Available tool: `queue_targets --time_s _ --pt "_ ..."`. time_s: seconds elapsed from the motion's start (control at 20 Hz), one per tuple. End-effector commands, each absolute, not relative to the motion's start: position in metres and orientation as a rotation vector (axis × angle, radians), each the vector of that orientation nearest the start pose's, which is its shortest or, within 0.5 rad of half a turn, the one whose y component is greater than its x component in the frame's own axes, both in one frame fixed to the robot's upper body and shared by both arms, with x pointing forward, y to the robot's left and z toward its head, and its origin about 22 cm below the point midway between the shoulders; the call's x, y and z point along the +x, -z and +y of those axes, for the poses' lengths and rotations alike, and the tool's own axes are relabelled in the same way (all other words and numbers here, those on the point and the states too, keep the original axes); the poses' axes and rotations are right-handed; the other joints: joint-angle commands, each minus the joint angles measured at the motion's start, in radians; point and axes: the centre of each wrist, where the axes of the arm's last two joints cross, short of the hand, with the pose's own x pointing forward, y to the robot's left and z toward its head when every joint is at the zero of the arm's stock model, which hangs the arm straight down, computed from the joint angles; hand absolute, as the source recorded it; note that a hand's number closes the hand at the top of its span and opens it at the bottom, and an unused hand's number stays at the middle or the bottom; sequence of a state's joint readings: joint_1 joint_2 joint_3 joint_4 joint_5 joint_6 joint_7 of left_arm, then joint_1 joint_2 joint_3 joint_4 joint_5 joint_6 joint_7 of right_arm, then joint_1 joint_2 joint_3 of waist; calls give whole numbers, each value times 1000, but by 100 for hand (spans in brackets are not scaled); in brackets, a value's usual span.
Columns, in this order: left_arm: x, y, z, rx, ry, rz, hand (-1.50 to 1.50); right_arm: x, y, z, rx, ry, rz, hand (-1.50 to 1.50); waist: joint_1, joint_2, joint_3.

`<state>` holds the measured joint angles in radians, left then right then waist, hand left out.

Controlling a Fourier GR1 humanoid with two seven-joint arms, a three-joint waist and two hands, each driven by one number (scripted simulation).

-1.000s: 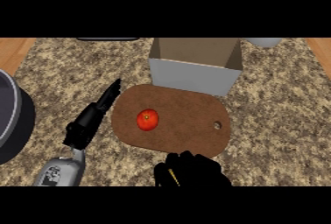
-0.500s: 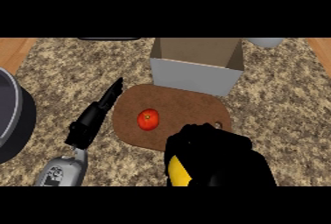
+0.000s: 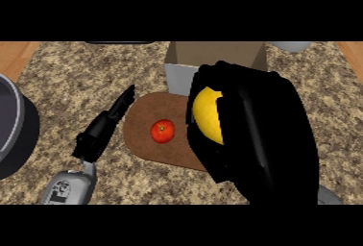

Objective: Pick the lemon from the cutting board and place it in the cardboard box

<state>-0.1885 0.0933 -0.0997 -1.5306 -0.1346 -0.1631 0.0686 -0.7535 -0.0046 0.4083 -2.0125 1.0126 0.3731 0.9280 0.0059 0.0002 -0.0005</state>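
Observation:
A brown cutting board (image 3: 152, 151) lies at the counter's middle, and on it sits a small round red fruit (image 3: 163, 131); I see no lemon lying there. Just behind stands the open cardboard box (image 3: 212, 54). My right hand (image 3: 259, 129) is raised close to the view, a big black mass covering the board's right half and part of the box. A rounded yellow patch (image 3: 206, 116) shows on its left side; that is a held lemon. My left hand (image 3: 105, 129) lies open on the counter, left of the board.
A large dark round pan (image 3: 10, 129) takes up the left edge. A grey object (image 3: 291, 45) and a dark one (image 3: 120, 42) sit at the counter's far edge. Speckled counter (image 3: 78, 72) stretches behind my left hand.
My right hand has risen from the lower edge up over the board's right side toward the box, now much larger in view. The yellow patch on it grew. The red fruit and left hand stayed put.

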Motion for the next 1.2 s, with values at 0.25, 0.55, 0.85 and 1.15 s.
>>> queue_targets --time_s 0.25,0.55,0.85,1.15 --pt "286 -32 194 -41 432 -1604 0 278 -253 -64 -1036 -733 -1691 150 -2 0 0" --pt "271 -46 206 -44 449 -1606 0 336 -226 -79 -1127 -816 -1634 150 6 1 0" --pt "273 -39 204 -51 462 -1620 0 374 -187 -76 -1135 -850 -1556 150 9 3 0" --pt "296 -48 212 -59 457 -1614 0 391 -142 -88 -950 -692 -1446 -150 12 8 1"
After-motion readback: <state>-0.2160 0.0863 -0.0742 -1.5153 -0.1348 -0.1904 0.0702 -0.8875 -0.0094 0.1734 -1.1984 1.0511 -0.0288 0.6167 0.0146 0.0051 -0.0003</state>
